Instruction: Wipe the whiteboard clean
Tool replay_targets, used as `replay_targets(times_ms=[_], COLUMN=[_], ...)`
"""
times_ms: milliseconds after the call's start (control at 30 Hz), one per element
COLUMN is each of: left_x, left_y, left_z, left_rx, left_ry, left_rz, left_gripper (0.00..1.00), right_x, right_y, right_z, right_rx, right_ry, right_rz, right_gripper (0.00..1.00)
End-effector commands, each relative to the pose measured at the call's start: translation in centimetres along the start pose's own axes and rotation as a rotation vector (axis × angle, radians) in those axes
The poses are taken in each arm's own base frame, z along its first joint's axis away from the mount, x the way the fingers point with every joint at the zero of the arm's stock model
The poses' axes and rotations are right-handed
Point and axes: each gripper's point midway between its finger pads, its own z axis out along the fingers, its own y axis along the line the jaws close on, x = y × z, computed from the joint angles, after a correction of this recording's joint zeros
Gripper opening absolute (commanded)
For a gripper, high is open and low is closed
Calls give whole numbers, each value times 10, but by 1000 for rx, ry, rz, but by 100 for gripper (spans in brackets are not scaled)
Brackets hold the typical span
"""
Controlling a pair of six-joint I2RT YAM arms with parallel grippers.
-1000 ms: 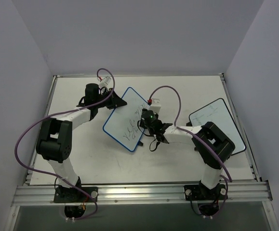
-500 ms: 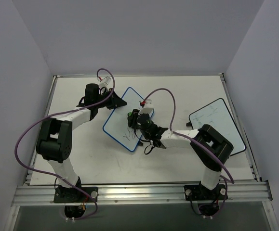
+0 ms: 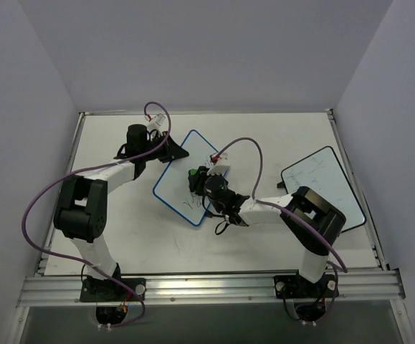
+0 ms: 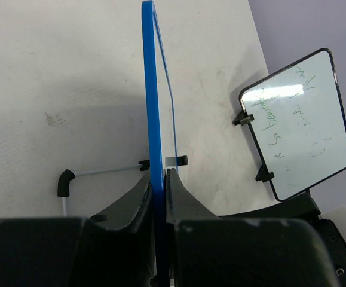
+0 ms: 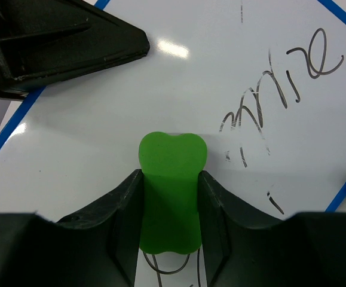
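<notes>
Whiteboard edge pinched by left gripper; right gripper grips green eraser.

We find a second board resting on the right part of the white table, near its right edge. Its frame is black with rounded corners. In the left wrist view we see faint green handwriting on its white face, but the words are not legible. Two small black feet project from one long side. A dark smudge marks the table. An aluminium rail runs along the near edge. Plain pale walls enclose three sides.
</notes>
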Motion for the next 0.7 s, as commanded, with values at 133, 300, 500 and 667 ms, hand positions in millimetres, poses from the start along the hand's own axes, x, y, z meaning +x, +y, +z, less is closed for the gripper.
replay_targets(times_ms=[133, 300, 500, 667], left_x=[61, 62, 61, 62], left_y=[3, 4, 3, 4], left_z=[9, 10, 9, 9], left_rx=[-10, -11, -10, -13], left_ry=[165, 167, 166, 167], left_rz=[21, 21, 22, 22], left_gripper=[2, 2, 2, 2], right_x=[39, 42, 44, 41], right_y=[-70, -95, -93, -68], right_z=[-3, -4, 0, 2], right_rx=[159, 208, 197, 147], right_ry=[66, 71, 79, 71], right_rz=[5, 33, 37, 26], right_gripper=[0, 0, 0, 0])
